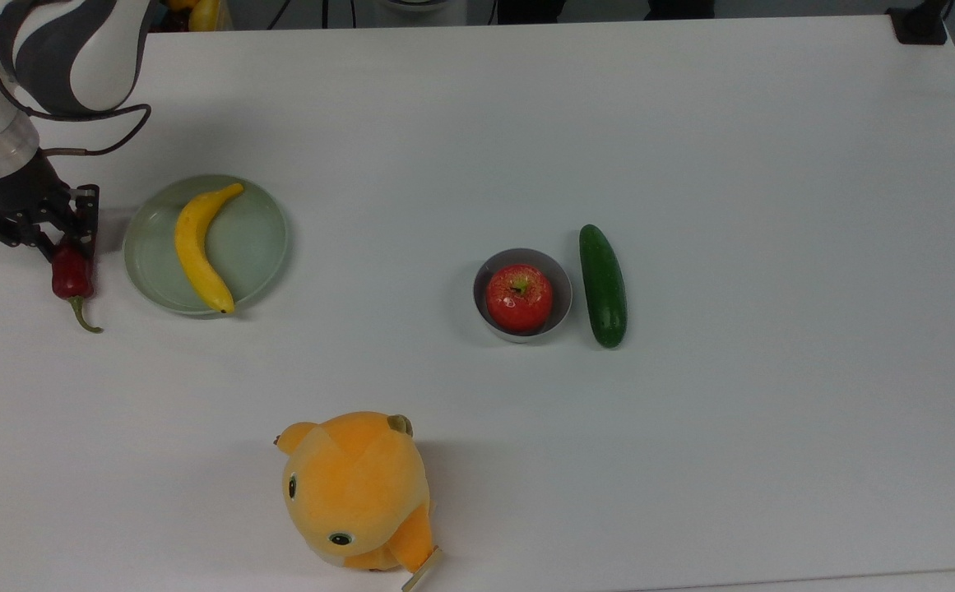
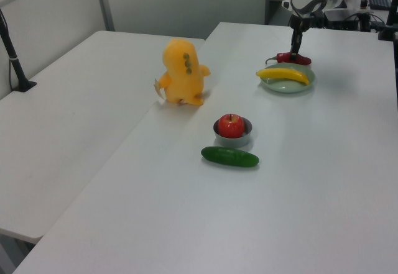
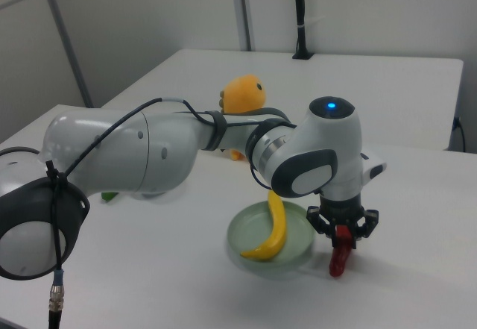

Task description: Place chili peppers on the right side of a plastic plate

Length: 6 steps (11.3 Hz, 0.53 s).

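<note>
1. The gripper is seen at the top view's far left, pointed straight down, its black fingers pinched across the middle of the chili pepper.
2. In the right view the gripper is hung below a white wrist with a lit blue ring, and the thick white arm is stretched back toward the right view's left.
3. The chili pepper is held close to level in the right view, with its underside at or just above the table; contact cannot be told.
4. In the top view the thin green stem is curled toward 5 o'clock from the pepper's body.
5. The plastic plate is found at 3 o'clock of the pepper in the top view, just beside it but apart.
6. A banana is laid across the plate.
7. In the left view the pepper is seen at 11 o'clock of the plate.
8. Well apart, toward 3 o'clock in the top view, an apple is seated in a grey bowl, with a cucumber just beside it.
9. An orange plush toy is placed toward 5 o'clock of the plate.
</note>
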Each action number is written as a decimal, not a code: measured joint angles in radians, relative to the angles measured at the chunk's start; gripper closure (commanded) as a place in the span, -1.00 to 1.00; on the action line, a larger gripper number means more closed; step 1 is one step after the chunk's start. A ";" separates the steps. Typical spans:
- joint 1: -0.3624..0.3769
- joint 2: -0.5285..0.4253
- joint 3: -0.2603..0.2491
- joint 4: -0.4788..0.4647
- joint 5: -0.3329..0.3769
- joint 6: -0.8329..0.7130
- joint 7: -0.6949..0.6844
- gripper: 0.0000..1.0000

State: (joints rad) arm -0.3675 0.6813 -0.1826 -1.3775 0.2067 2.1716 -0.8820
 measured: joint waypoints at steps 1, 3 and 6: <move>-0.002 0.000 0.000 0.000 0.000 0.000 0.000 -1.00; -0.012 0.001 0.000 0.000 0.000 0.000 0.000 -1.00; -0.011 0.000 0.000 0.002 0.000 0.006 0.000 -1.00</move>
State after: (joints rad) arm -0.3786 0.6812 -0.1824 -1.3759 0.2069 2.1780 -0.8817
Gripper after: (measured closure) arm 0.004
